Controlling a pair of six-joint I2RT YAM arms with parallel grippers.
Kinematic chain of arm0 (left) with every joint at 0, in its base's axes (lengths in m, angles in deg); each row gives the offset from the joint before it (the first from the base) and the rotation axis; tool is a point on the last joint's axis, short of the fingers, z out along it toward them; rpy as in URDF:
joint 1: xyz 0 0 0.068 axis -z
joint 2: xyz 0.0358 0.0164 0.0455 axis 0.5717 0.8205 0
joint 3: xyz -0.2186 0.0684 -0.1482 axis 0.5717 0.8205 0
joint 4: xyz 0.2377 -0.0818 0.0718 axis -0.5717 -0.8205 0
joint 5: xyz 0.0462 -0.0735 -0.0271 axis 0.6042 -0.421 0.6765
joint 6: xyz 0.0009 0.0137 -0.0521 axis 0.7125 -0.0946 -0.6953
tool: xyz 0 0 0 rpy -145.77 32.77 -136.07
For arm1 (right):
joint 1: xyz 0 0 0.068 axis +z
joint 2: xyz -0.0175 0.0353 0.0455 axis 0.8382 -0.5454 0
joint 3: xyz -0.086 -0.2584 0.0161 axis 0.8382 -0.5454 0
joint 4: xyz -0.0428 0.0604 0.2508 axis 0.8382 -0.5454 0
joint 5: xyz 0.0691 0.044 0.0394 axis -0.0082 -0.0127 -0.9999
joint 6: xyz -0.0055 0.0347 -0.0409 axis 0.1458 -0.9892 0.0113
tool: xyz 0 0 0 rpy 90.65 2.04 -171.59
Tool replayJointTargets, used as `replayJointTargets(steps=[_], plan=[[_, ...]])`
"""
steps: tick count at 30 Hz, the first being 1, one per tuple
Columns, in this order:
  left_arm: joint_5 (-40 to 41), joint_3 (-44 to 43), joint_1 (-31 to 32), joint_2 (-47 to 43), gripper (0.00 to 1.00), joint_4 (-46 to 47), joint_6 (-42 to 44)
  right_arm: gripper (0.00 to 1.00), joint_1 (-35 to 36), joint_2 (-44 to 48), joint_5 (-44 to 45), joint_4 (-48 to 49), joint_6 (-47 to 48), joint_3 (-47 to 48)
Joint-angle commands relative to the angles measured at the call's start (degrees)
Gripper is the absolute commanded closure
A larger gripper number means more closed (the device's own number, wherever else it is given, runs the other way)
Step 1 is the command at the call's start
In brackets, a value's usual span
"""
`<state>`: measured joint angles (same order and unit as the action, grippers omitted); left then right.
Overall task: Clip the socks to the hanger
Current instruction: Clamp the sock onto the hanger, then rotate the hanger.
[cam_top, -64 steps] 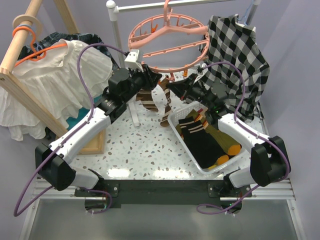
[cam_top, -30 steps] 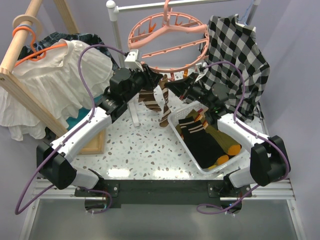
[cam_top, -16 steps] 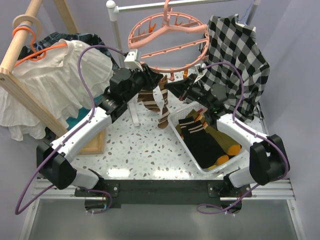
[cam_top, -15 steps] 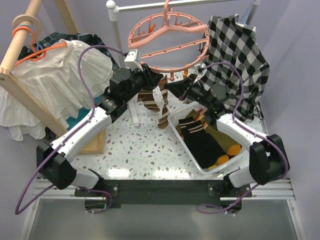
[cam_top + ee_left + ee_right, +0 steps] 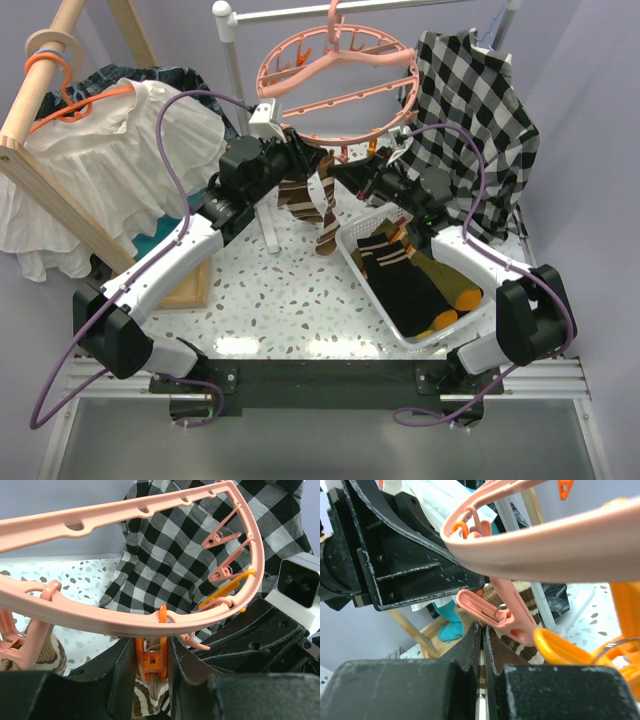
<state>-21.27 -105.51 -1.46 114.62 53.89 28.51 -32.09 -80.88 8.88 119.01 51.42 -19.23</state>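
Observation:
The salmon-pink hanger [image 5: 262, 80] hangs from the rail at the back, and both grippers are under its near rim. In the left wrist view my left gripper [image 5: 151, 652] is shut on an orange clip [image 5: 152, 666] that dangles from the ring [image 5: 125, 622]. A brown striped sock [image 5: 150, 700] sits just below that clip. My right gripper [image 5: 482, 630] is shut on the edge of the brown striped sock [image 5: 525, 592], beside a pink clip [image 5: 500, 612]. From above, this sock [image 5: 326, 212] hangs down between the two grippers. More socks [image 5: 410, 285] lie in the basket.
The white basket [image 5: 372, 295] stands on the table at the right. A black-and-white checked shirt [image 5: 480, 110] hangs behind the right arm. A white blouse [image 5: 120, 150] on an orange coat hanger hangs from a wooden rack [image 5: 40, 90] at the left. A white pole [image 5: 235, 70] rises by the ring.
The right gripper and the striped sock have crept slightly left and up toward the left gripper's clip. The left arm has held its place.

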Motion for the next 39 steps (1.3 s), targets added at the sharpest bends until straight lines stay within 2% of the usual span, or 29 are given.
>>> replayJointTargets(steps=[1,11,13,14,16,17,18,19,22,24,29,34,39], plan=[[-0.4,-0.8,-0.2,-0.6,0.88,0.3,0.2,1.0,0.3,0.0,0.8,4.4,-0.4,3.3],[-0.1,-0.9,-0.2,-0.6,0.85,-0.2,0.7,1.0,0.3,-0.3,0.6,4.4,-0.5,3.9],[0.1,-1.0,-0.2,-0.7,0.77,-0.3,0.9,1.0,0.3,-0.3,0.5,4.5,-0.6,3.7],[0.4,-1.1,-0.2,-0.8,0.67,-0.3,1.3,1.0,0.4,-0.3,0.3,4.4,-0.7,3.4],[0.9,-1.1,-0.1,-1.0,0.54,-0.3,1.6,0.97,0.4,0.1,0.1,3.9,-0.5,3.2],[1.5,-1.2,-0.3,-1.1,0.44,-0.3,2.2,0.93,0.4,0.2,-0.1,3.4,-0.1,3.1],[1.8,-1.2,-0.3,-1.2,0.41,-0.4,2.4,0.88,0.4,0.6,-0.5,2.8,0.5,3.1],[1.8,-1.3,-0.3,-1.3,0.39,-0.7,2.8,0.76,0.4,1.1,-0.8,1.0,1.0,3.0],[3.5,-1.5,-0.6,-1.3,0.38,-1.0,3.7,0.61,0.4,3.3,-1.0,-4.1,4.1,2.1],[4.5,-1.2,-1.2,-1.3,0.38,-1.3,4.3,0.55,0.4,4.9,-0.8,-7.7,7.5,1.7],[5.9,0.0,-3.2,-1.4,0.42,-1.3,5.3,0.41,0.4,12.2,1.9,-28.8,20.5,4.1],[6.2,0.7,-5.6,-1.4,0.43,-1.6,5.9,0.37,0.4,16.5,9.0,-42.6,29.1,5.8],[6.2,0.3,-6.9,-1.5,0.43,-2.4,6.7,0.38,0.1,14.4,11.0,-45.7,31.6,10.7]])
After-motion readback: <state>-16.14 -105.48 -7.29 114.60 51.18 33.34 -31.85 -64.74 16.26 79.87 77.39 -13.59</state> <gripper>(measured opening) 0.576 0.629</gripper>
